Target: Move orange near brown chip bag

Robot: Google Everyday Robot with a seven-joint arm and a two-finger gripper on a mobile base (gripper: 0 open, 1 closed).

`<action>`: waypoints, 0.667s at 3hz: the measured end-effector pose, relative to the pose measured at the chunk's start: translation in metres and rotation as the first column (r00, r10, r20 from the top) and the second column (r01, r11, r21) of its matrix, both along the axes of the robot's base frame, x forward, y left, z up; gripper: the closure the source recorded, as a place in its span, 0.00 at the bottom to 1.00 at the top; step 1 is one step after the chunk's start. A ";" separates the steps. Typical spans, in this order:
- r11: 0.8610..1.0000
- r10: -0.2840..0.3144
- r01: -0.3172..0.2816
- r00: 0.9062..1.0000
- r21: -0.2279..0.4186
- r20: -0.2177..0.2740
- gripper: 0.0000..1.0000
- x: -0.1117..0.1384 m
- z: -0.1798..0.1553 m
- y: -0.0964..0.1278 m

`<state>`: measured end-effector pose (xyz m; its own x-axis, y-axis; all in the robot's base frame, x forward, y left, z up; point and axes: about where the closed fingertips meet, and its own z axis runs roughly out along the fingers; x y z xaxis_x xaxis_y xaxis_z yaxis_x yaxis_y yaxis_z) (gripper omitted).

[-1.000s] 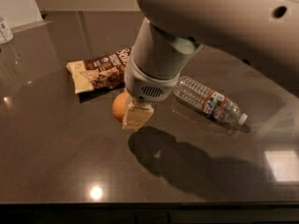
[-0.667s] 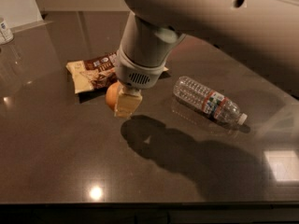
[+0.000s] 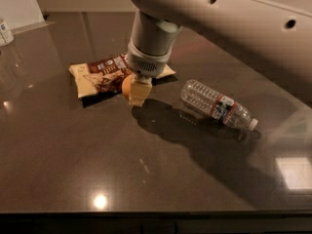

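The orange (image 3: 126,87) is small, round and plain, and sits between the fingers of my gripper (image 3: 135,92) just above the dark table (image 3: 73,165). The gripper is shut on it, and one cream finger (image 3: 139,90) covers its right side. The brown chip bag (image 3: 105,74) lies flat directly behind and left of the orange, with a dark brown middle, cream ends and white lettering. The orange is at the bag's near edge; I cannot tell whether they touch. My arm hides the bag's right part.
A clear plastic water bottle (image 3: 218,104) lies on its side to the right of the gripper. A small white container (image 3: 5,31) stands at the far left edge. The table's front edge runs along the bottom.
My gripper has carried the orange farther back, from the open table toward the chip bag's near edge. The bottle and bag have not moved.
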<state>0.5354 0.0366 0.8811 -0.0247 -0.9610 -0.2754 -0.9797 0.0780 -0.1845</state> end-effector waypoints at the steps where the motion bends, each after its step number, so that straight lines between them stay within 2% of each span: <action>1: 1.000 -0.019 0.019 1.000 -0.024 -0.005 0.82 0.021 -0.015 -0.012; 2: 0.999 -0.031 0.031 1.000 -0.021 -0.003 0.59 0.030 -0.027 -0.017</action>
<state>0.5652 0.0200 0.8545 -0.0556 -0.9653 -0.2551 -0.9775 0.1047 -0.1833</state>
